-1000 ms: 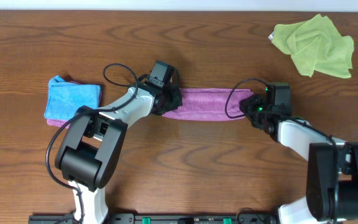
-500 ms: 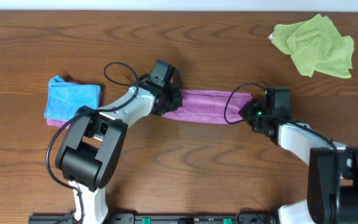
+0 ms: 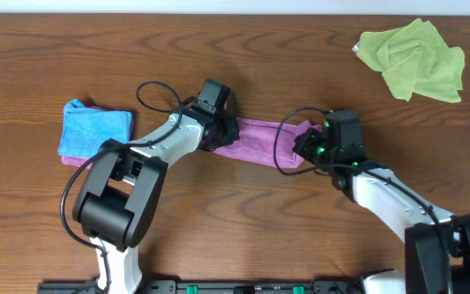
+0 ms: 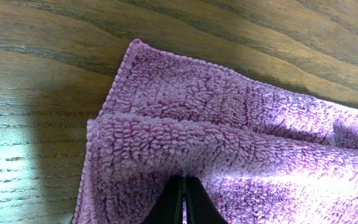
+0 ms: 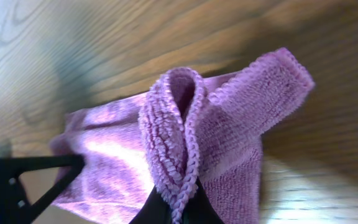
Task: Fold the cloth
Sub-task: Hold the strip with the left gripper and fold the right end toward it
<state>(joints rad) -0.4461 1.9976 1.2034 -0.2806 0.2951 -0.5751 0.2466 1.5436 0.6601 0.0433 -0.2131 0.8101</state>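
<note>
A purple cloth (image 3: 255,139) lies in a long strip on the wooden table. My left gripper (image 3: 221,131) is shut on its left end; the left wrist view shows the fingers (image 4: 183,198) pinching a bunched fold of the cloth (image 4: 229,143). My right gripper (image 3: 310,144) is shut on the right end and holds it lifted over the strip. In the right wrist view the fingers (image 5: 178,208) pinch a doubled hem of the cloth (image 5: 173,124), and the rest hangs toward the left arm.
A folded blue cloth (image 3: 94,127) lies at the left on top of a pink one. A crumpled green cloth (image 3: 414,59) lies at the back right. Cables loop above both wrists.
My right gripper has moved left with the cloth's right end, shortening the strip. The left gripper has stayed in place.
</note>
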